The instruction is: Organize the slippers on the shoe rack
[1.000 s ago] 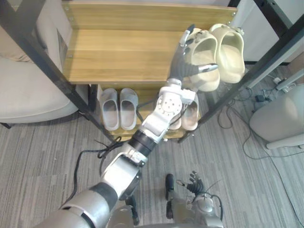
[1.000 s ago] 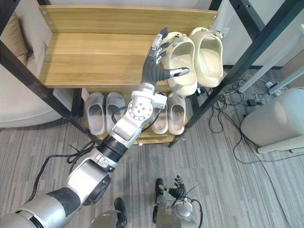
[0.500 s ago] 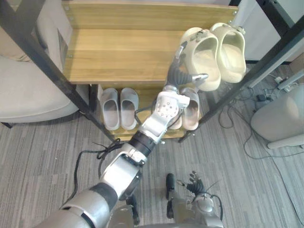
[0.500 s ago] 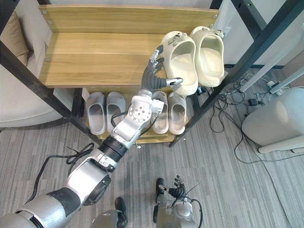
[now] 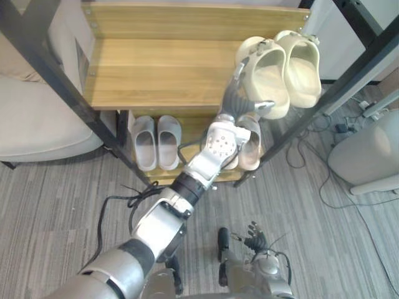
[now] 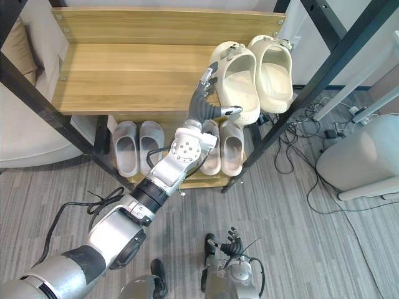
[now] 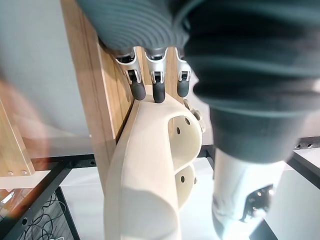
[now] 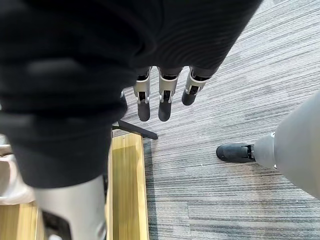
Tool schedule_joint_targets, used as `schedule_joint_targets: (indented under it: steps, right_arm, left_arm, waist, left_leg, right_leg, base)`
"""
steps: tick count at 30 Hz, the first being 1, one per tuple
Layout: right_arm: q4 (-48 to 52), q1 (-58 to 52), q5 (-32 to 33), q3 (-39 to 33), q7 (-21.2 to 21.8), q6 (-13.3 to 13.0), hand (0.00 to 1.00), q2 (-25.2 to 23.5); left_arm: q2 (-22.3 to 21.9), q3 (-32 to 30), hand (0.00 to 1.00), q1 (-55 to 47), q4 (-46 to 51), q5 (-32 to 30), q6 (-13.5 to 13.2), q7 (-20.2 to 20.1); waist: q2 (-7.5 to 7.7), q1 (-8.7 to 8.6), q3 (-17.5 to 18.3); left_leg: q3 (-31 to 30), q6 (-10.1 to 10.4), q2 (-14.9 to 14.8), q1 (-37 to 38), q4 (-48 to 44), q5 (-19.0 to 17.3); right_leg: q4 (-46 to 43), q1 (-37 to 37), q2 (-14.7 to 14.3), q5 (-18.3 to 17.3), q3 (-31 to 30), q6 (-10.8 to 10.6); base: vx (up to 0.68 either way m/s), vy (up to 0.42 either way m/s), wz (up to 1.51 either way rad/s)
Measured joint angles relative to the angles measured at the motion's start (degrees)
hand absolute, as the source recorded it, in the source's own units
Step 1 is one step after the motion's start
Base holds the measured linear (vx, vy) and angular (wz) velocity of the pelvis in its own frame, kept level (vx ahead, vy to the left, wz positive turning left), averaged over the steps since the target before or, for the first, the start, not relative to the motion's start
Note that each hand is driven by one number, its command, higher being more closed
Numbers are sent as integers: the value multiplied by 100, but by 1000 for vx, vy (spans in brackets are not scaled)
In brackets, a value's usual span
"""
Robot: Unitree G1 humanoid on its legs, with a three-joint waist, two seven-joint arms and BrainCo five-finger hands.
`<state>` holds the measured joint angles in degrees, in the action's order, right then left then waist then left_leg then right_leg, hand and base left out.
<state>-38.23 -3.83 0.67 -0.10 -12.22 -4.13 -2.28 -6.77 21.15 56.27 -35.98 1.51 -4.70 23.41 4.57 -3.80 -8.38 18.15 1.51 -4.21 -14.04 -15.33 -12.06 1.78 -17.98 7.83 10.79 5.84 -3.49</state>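
The right hand (image 8: 160,97) hangs low in front of the shoe rack (image 5: 156,68), fingers loosely straight and holding nothing. A grey pair (image 5: 144,143) and a beige pair (image 5: 250,149) sit on the rack's lower shelf. On its top shelf, the left hand (image 5: 239,94) lays straight fingers against one cream slipper (image 5: 269,78), thumb spread by the heel. The second cream slipper (image 5: 303,62) lies just beside it.

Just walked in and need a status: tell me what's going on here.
The robot's left hand reaches to the shoe rack's top shelf, straight fingers against the left slipper of a cream pair at its right end. A grey pair and a pinkish pair sit on the lower shelf. The right hand hangs open near the floor.
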Motion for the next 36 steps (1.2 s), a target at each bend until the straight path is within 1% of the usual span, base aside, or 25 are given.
schedule_joint_targets:
  steps: [7, 9, 11, 14, 18, 23, 28, 31, 33, 34, 35, 36]
  right_arm:
    - [-2, 95, 0, -103, 0, 0, 0, -19]
    - [-2, 106, -1, -133, 0, 0, 0, -53]
    - [-42, 105, -1, -135, 2, -1, 0, -60]
    - [-131, 88, 0, -136, 5, -1, 0, -60]
    - [-133, 66, 1, -128, 25, -1, 0, -52]
    - [-166, 47, 37, 75, 86, 1, 0, -49]
    - [-326, 56, 59, 199, 107, 3, 0, -43]
    - [-336, 44, 59, 260, 111, 6, 0, -37]
    - [-337, 41, 60, 270, 113, 6, 0, -34]
    - [-337, 41, 62, 294, 115, 6, 0, -31]
    - [-338, 12, 83, 316, 121, 7, 0, -26]
    - [-339, 0, 127, 318, 123, 7, 0, -24]
  left_arm:
    - [-19, -18, 0, 180, -139, 100, 1, -10]
    - [-23, -157, 0, 251, -187, 111, 5, -43]
    - [-22, -390, 0, 348, -205, 254, 30, -125]
    - [18, -620, 0, 468, -233, 340, 43, -134]
    - [322, -902, 0, 613, -238, 492, 63, -137]
    - [795, -1160, 0, 611, -183, 534, 64, -183]
    - [964, -1330, 0, 594, -130, 534, 72, -242]
    - [1070, -1346, 0, 435, 197, 544, 73, -236]
    - [1057, -1299, 0, 213, 618, 654, 48, -235]
    - [1052, -1220, 0, 60, 899, 688, 42, -234]
    - [1050, -1015, 0, -210, 1387, 794, -7, -237]
    - [1046, -916, 0, -302, 1549, 835, -32, -241]
  waist:
    - [3, -1, -7]
    - [3, -3, -27]
    - [-16, -11, -54]
    - [-45, -21, -91]
    - [-91, -53, -130]
    - [-116, -20, -146]
    - [-148, 40, -149]
    - [-185, 74, -154]
    - [-213, 100, -148]
    - [-227, 104, -147]
    - [-255, 101, -141]
    - [-258, 103, -138]
  left_leg:
    - [10, -28, 6, -23, -87, -80]
    - [11, -34, 9, -23, -89, -96]
    - [9, -39, 8, -20, -93, -109]
    - [10, -37, 5, -26, -91, -110]
    - [4, -34, -3, -35, -91, -109]
    - [-30, -27, -6, -46, -107, -99]
    - [-140, -5, -4, -89, -131, -69]
    - [-154, -2, -4, -91, -141, -64]
    - [-177, 3, -4, -90, -148, -58]
    - [-216, 6, -3, -90, -148, -47]
    - [-308, 20, -3, -79, -148, -31]
    - [-325, 26, -6, -68, -147, -27]
  right_leg:
    - [0, 0, 12, -9, 3, -12]
    - [0, 0, 15, -9, 2, -12]
    - [0, -6, 16, -9, -8, -12]
    - [0, -17, 14, -9, -10, -12]
    - [0, -28, 9, -10, -5, -12]
    - [0, -23, 7, -10, 30, -12]
    - [0, -3, 11, -11, 163, -10]
    - [0, 11, 15, -17, 179, -1]
    - [0, 27, 16, -21, 201, 4]
    - [0, 50, 18, -27, 239, 12]
    - [0, 117, 22, -70, 326, 37]
    - [-1, 138, 21, -77, 345, 43]
  base:
    - [20, 48, -1]
    - [6, 38, -3]
    - [-3, 29, -4]
    - [0, 0, 0]
    - [0, 0, 0]
    - [-1, 9, 1]
    - [-1, 17, 10]
    - [-4, 10, 4]
    - [-11, 18, 6]
    - [-10, 10, 23]
    - [-7, 9, 25]
    - [-2, 3, 24]
